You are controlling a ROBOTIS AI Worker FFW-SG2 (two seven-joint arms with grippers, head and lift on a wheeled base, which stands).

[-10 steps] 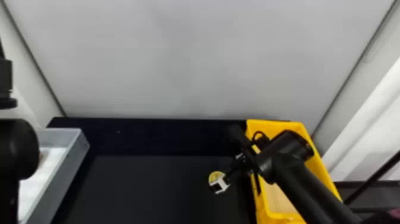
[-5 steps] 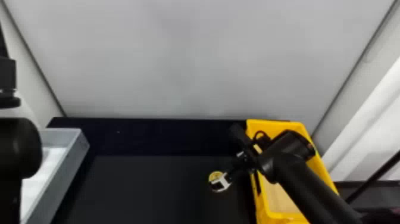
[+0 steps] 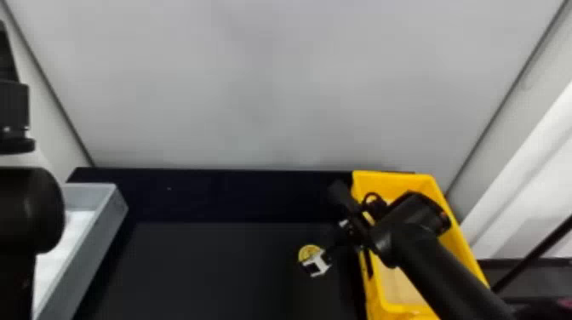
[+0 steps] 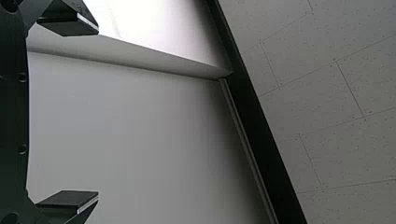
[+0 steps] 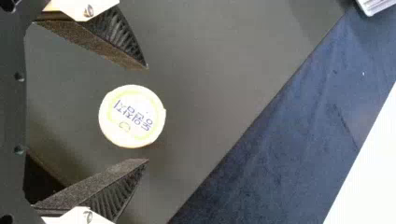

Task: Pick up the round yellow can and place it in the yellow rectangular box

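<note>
Right claw [image 3: 316, 262]: fingers set wide apart, straddling and clear of the round yellow can [image 3: 308, 251]. Can: upright on the desk [image 3: 204, 272], lid up, long axis vertical, left of the yellow rectangular box [image 3: 393, 184].

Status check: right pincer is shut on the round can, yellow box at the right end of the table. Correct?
Not shut. The right wrist view shows the right pincer open, with a gap on either side of the can. The yellow box is at the right end, as stated.
</note>
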